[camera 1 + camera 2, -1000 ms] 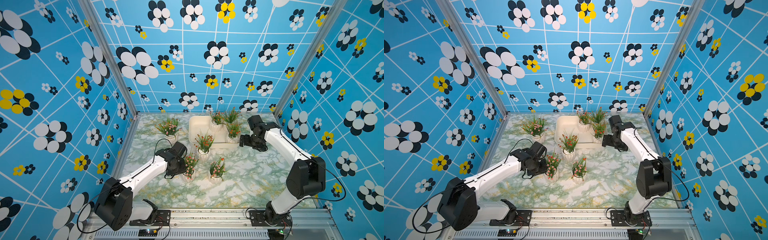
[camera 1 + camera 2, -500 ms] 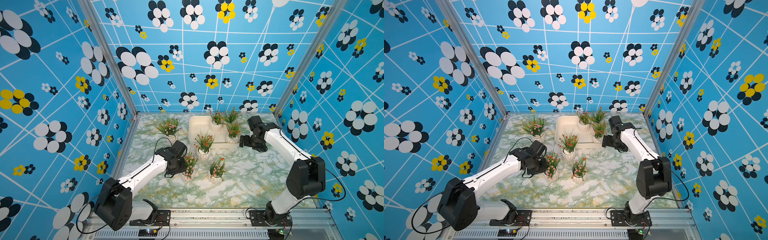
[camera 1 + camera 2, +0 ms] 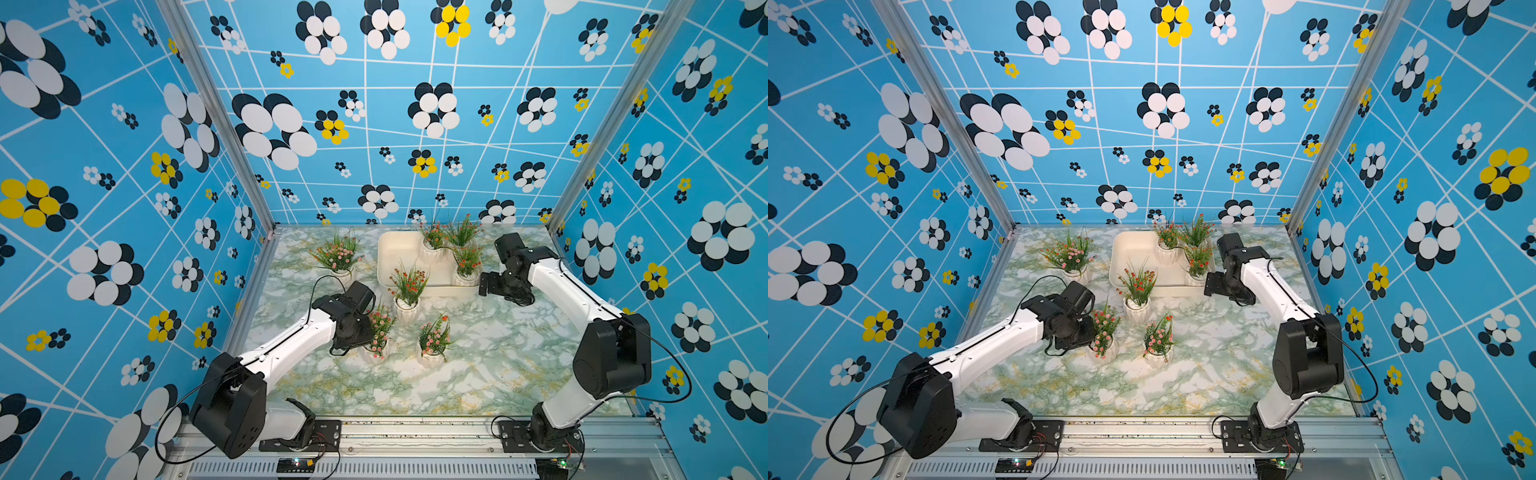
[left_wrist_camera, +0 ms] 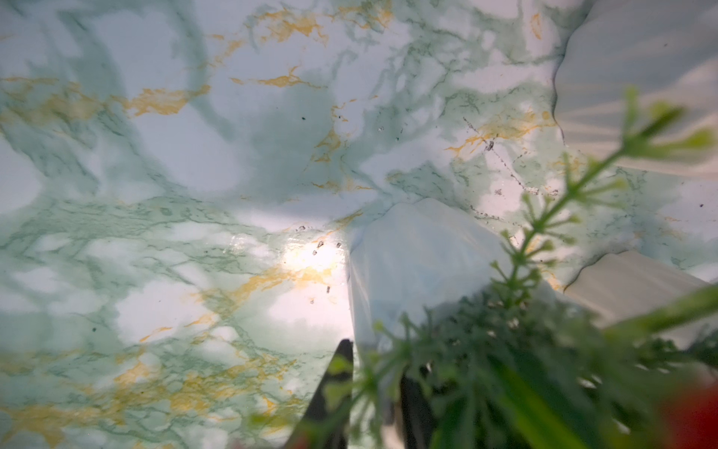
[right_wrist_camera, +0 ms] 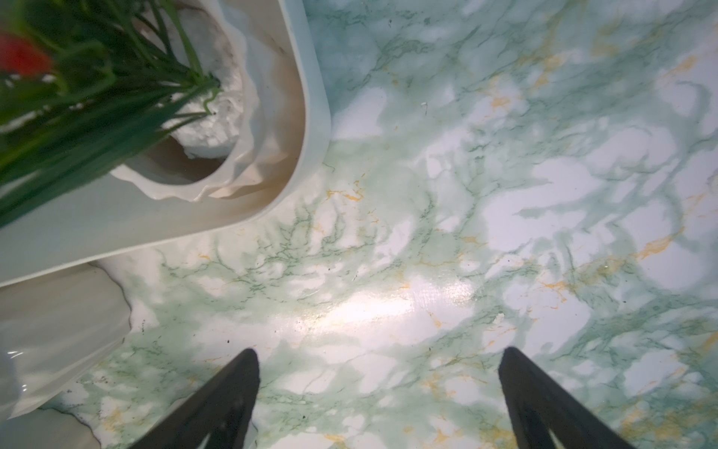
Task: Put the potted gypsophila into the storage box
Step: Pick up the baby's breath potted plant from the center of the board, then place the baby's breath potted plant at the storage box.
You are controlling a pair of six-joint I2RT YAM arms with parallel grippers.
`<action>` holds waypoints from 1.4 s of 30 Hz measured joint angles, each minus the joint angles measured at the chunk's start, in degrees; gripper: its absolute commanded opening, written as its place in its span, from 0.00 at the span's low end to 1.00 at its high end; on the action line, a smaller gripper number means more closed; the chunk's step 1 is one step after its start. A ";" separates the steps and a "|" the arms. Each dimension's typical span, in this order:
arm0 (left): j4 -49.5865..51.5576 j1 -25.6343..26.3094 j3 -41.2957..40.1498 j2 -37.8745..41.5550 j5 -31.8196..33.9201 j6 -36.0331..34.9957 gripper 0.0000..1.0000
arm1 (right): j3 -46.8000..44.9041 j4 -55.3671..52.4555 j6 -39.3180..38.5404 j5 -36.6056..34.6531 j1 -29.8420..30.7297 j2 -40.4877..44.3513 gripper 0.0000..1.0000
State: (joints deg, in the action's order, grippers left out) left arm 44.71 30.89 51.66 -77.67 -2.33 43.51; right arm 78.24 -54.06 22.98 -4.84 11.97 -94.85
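Standing on the green-veined marble tabletop [image 3: 478, 365] in front of the shallow cream-white plastic storage box [image 3: 392, 253], the pink-flowered gypsophila [image 3: 379, 328] in its white ribbed pot is between the closing jaws of the left gripper [image 4: 375, 359], while the right gripper [image 5: 379, 352] hangs wide open beside the box's corner.

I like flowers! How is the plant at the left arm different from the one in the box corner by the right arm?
The pink-flowered pot stands on the marble table; the red-flowered pot sits inside the storage box. One blooms pink, the other red-orange. The left gripper is closing on the pink-flowered pot; the right gripper hangs open beside the red-flowered pot, holding nothing. Both have white ribbed pots and green stems.
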 measured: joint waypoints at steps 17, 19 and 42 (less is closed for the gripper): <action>3.30 0.42 2.21 -0.63 1.95 -2.19 0.00 | -0.15 0.55 0.02 0.00 0.00 0.85 0.99; 5.77 0.24 4.39 -0.63 2.95 -3.39 0.00 | -0.15 0.55 0.00 -0.02 0.00 0.85 0.99; 16.33 -9.88 39.10 -8.81 4.68 -19.47 0.00 | -0.15 0.52 -0.02 0.04 -0.74 0.92 0.99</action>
State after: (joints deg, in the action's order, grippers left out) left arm 61.04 21.02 90.76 -86.48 2.35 24.03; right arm 78.08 -53.54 22.96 -4.80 11.22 -93.93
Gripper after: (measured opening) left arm 0.122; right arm 0.991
